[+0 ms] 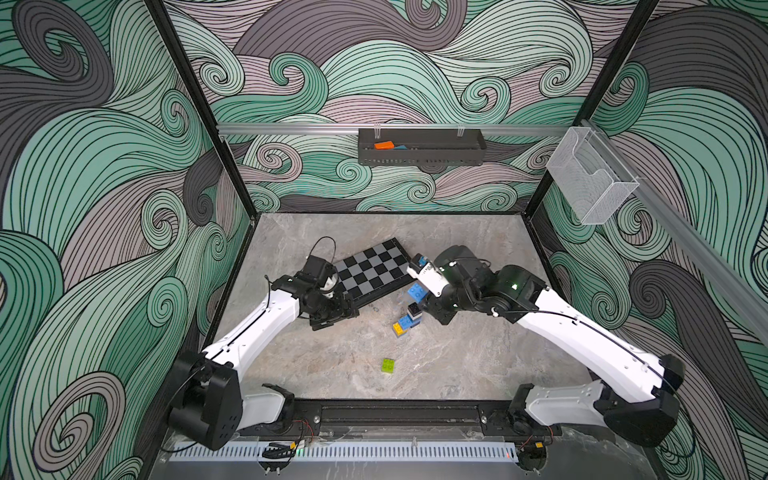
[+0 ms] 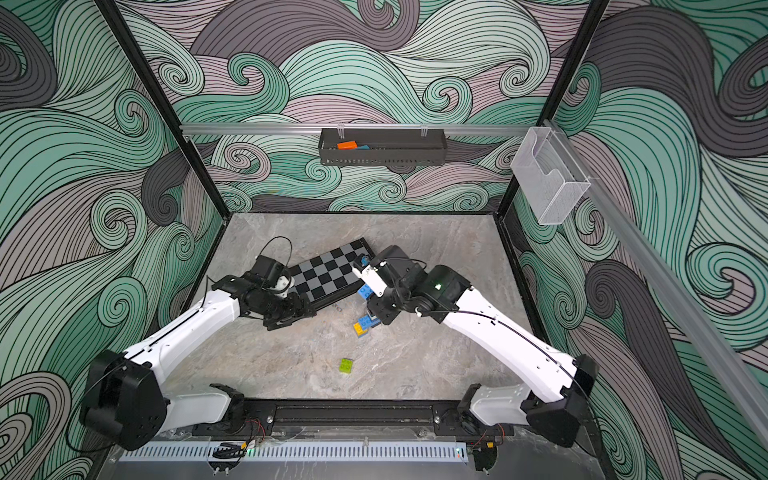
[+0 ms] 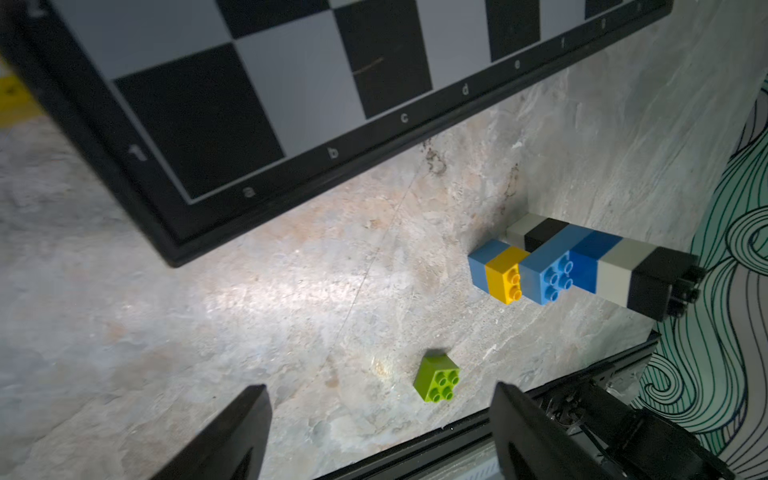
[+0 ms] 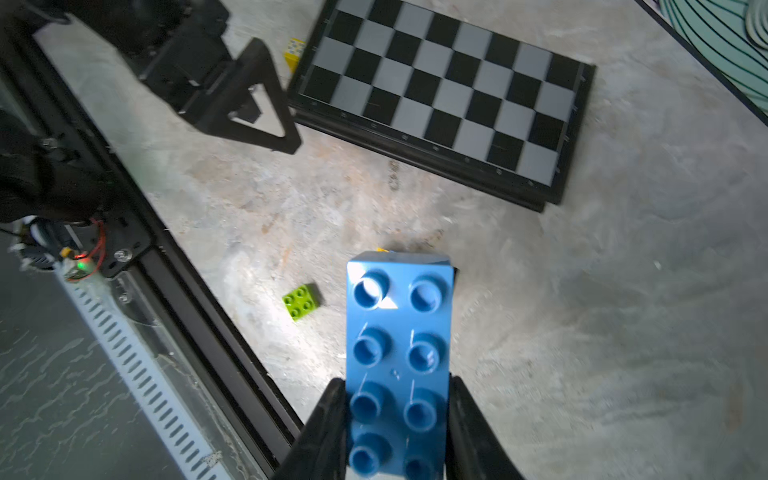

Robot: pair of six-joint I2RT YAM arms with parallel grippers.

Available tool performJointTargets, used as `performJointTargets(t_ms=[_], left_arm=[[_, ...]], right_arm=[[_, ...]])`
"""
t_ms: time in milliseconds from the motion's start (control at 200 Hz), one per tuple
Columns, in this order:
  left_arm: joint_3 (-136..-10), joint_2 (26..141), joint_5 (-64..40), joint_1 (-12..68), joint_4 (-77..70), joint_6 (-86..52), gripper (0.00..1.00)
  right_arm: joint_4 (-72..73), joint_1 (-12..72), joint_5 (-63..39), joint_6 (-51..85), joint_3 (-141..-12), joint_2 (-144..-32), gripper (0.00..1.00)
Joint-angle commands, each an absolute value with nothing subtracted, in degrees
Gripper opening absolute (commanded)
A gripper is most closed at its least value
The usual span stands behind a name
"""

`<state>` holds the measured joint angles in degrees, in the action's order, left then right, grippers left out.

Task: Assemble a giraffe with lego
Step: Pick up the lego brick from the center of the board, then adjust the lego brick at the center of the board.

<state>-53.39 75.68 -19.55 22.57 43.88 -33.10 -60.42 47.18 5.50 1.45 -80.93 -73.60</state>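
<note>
In both top views the giraffe (image 1: 409,318) (image 2: 365,322) stands part-built near the middle of the surface (image 1: 478,353), a stepped stack of yellow and blue bricks with a black one on top. The chequered board (image 1: 372,268) lies at its 11 o'clock. A loose lime-green brick (image 1: 388,365) sits at its 7 o'clock, well apart. A blue oblong brick (image 1: 417,292) hangs at the tip of the right arm, at 12 o'clock of the figure and close to it. Whether the two touch cannot be told from here.

The left wrist view shows the left end effector (image 3: 380,432) with its fingers spread wide and nothing between them, over bare surface. The lime-green brick lies near it, studs up. Beyond that stands the figure, banded in blue, yellow, white and black.

The right wrist view shows the right end effector (image 4: 399,386) clamped on the near end of the blue oblong brick, studs towards the camera. The figure is almost hidden under the brick's far end, with only a yellow sliver showing. A yellow brick (image 4: 294,52) rests beside a corner of the board.

The build looks roughly past halfway. Several bricks are joined, while the blue one is not yet pressed on, and the lime-green and yellow bricks lie loose.
</note>
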Motion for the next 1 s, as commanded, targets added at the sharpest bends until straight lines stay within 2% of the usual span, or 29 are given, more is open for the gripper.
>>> performJointTargets(t_ms=[0, 205, 405, 710, 996], left_arm=[[-58.0, 80.2, -16.0, 28.8, 39.3, -38.0, 0.81], [-63.1, 91.2, -17.5, 35.5, 34.1, -43.6, 0.79], [-69.6, 99.2, -16.4, 40.9, 34.9, -45.4, 0.79], [-70.3, 101.1, -11.7, 42.6, 37.8, -45.3, 0.79], [-69.4, 102.5, -12.6, 43.7, 37.4, -45.4, 0.78]], right_arm=[[-66.9, 44.0, 6.3, 3.3, -79.1, -71.7, 0.18], [-66.8, 39.6, 5.9, 10.0, -73.9, -69.5, 0.21], [-65.0, 36.5, 5.2, 9.8, -71.9, -68.1, 0.23], [-64.1, 30.9, 1.2, 9.0, -72.2, -66.1, 0.24], [-64.1, 28.9, 0.7, 9.3, -71.3, -64.4, 0.25]])
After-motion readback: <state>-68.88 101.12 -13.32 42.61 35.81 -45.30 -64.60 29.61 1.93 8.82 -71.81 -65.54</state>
